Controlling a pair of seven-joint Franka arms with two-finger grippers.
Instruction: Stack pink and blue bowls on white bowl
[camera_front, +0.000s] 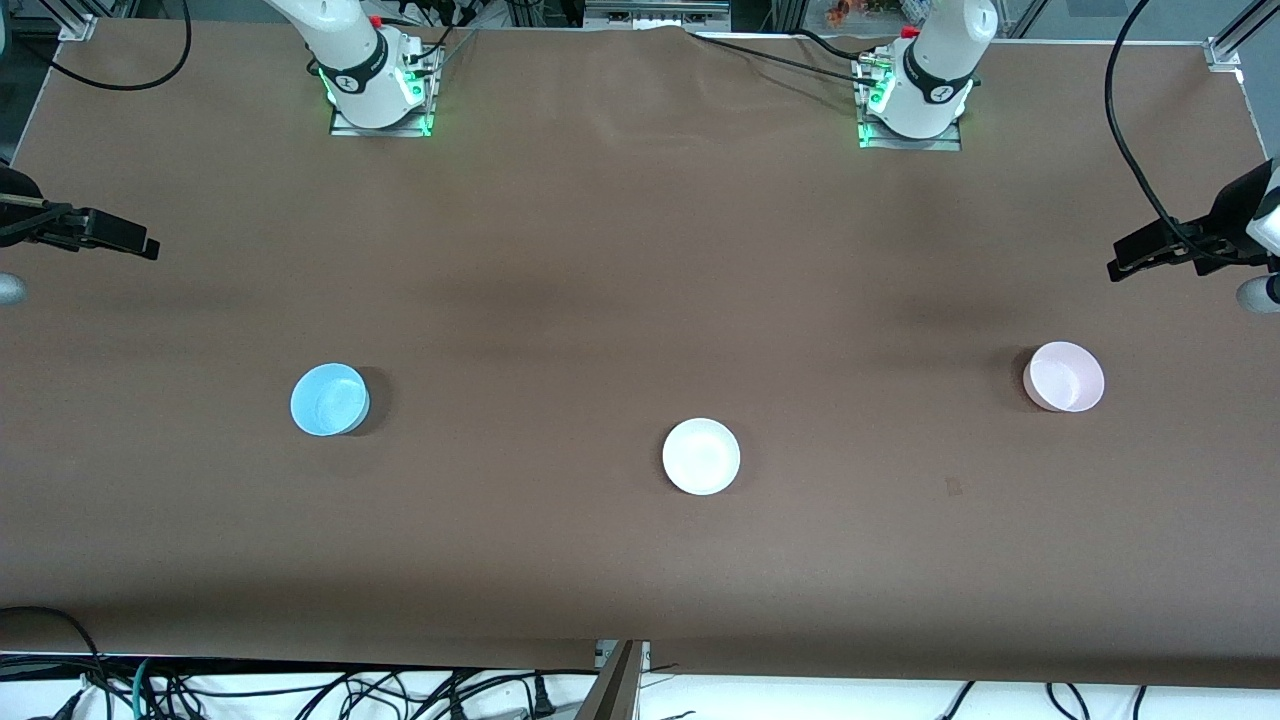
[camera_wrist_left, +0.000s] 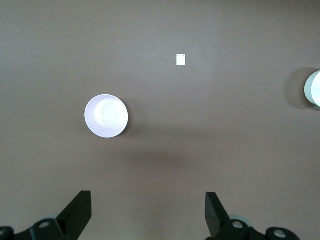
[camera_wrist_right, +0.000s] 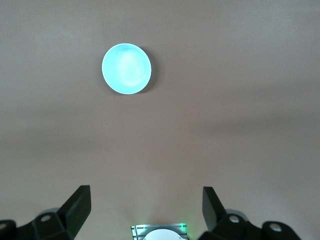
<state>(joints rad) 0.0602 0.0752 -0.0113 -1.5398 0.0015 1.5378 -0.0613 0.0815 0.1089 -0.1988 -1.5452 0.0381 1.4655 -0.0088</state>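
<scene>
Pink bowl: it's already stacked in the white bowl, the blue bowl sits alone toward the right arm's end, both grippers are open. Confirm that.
Not quite. The pink bowl is not stacked; the front view shows it alone on the table toward the left arm's end, apart from the white bowl. The rest holds: the blue bowl sits alone toward the right arm's end, and the left gripper and right gripper have open jaws.

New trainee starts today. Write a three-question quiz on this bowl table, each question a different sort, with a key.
1. True or false: the pink bowl sits inside the white bowl.
2. Which bowl lies toward the right arm's end of the table? A) blue bowl B) pink C) white
3. Fill in: the left pincer and right pincer are both ____.

Key: 1 false; 2 A; 3 open.
</scene>
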